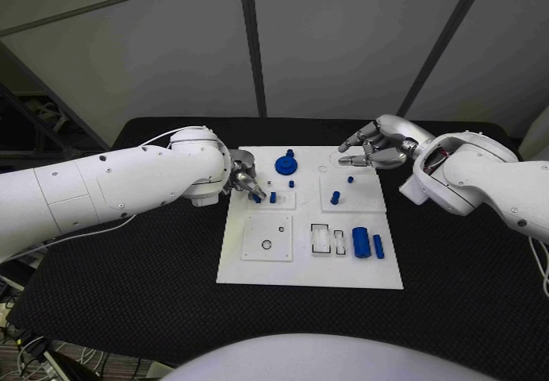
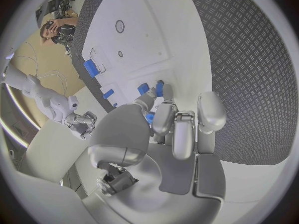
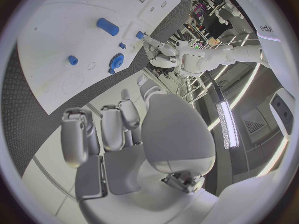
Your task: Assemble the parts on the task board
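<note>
Table (image 1: 137,286): black, with a fine textured mat surface that shows as a raised diamond pattern in the left wrist view.
Task board (image 1: 309,270): smooth white rectangular plate at the table's centre, carrying raised square white panels with round and rectangular cut-outs.
Parts: a blue gear-shaped disc (image 1: 286,165) near the far edge; short blue pegs (image 1: 335,198) standing upright mid-board; two blue cylinders (image 1: 360,242) lying side by side at the near right.
Left hand (image 1: 245,182): silver, glossy, at the board's left edge, fingertips pinching a small blue peg (image 2: 150,117) beside two other upright blue pieces (image 2: 151,88).
Right hand (image 1: 368,148): silver fingers loosely curled and apart, holding nothing, above the board's far right corner.
</note>
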